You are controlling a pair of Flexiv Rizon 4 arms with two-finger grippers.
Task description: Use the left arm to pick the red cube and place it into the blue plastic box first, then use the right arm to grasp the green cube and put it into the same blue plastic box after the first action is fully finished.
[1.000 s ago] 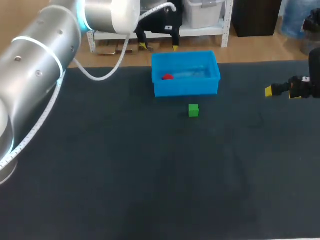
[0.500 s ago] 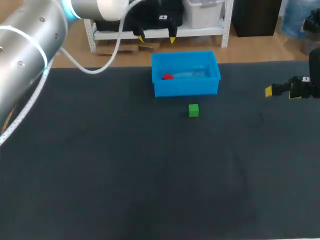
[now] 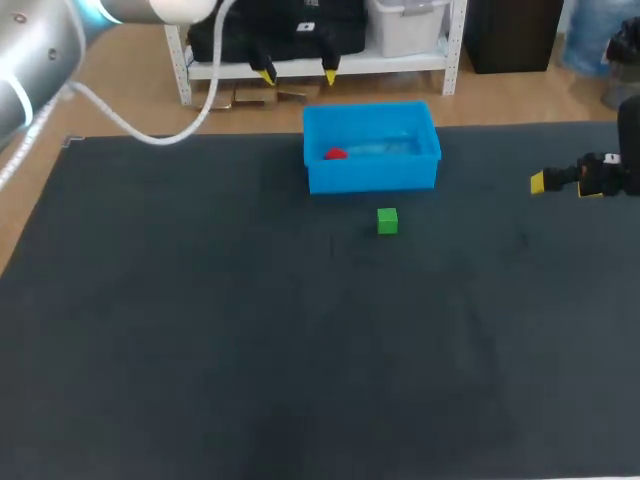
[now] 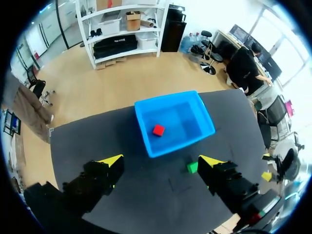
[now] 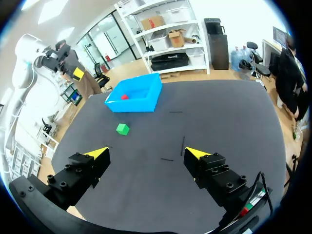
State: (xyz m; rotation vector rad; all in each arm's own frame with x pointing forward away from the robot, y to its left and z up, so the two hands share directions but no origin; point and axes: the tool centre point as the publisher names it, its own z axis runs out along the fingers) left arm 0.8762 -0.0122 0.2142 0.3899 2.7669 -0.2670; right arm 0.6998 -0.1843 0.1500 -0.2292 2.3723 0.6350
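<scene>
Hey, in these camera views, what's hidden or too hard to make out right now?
- Head view: the small red cube shows only its top; the near wall of the blue plastic box hides the rest.
- Head view: the right arm is cut off by the edge, and its jaws show side-on, so their gap is unreadable there.
- Right wrist view: the red cube is too small to tell how it lies.

Open counter [image 3: 300, 350] lies on three sides of the green cube [image 3: 387, 221]; the blue box [image 3: 372, 178] stands near behind it.
</scene>
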